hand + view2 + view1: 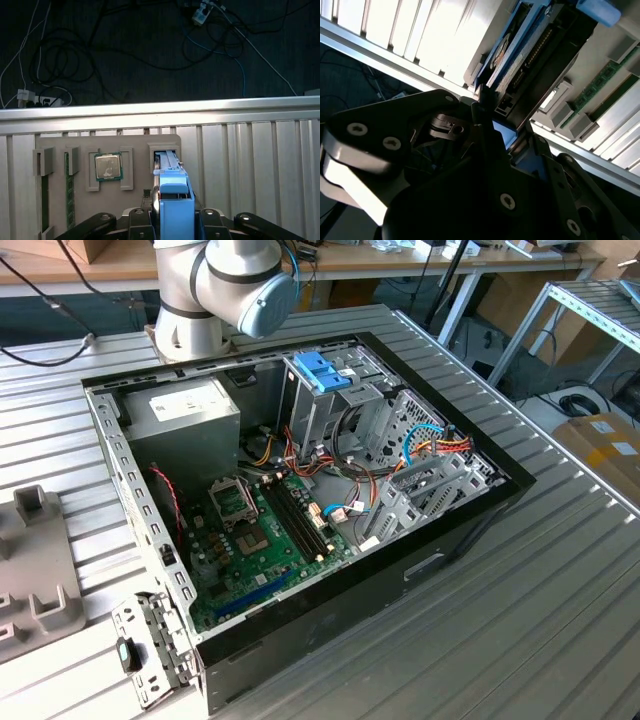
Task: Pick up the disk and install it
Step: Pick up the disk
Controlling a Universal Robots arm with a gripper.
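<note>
In the first wrist view the disk (pixel 172 200) stands on edge in a slot of a grey holder tray (pixel 135 142), its blue carrier frame facing the camera. My gripper (pixel 172 220) straddles the disk's near end, with dark links on both sides of the blue frame. In the second wrist view the disk (pixel 520 55) shows from the side, with its metal face, label and blue edge. There my gripper (pixel 507 135) sits right at its connector end. The open computer case (pixel 480 510) lies on the table in the exterior view, with its drive cage (pixel 330 400) at the back.
The holder tray also carries a processor chip (pixel 108 166) and memory sticks (pixel 69 192). It lies near the ribbed table's edge (pixel 160 112), with cables on the floor beyond. A blue latch (pixel 322 370) tops the drive cage. Another grey tray (pixel 35 570) lies at the exterior view's left.
</note>
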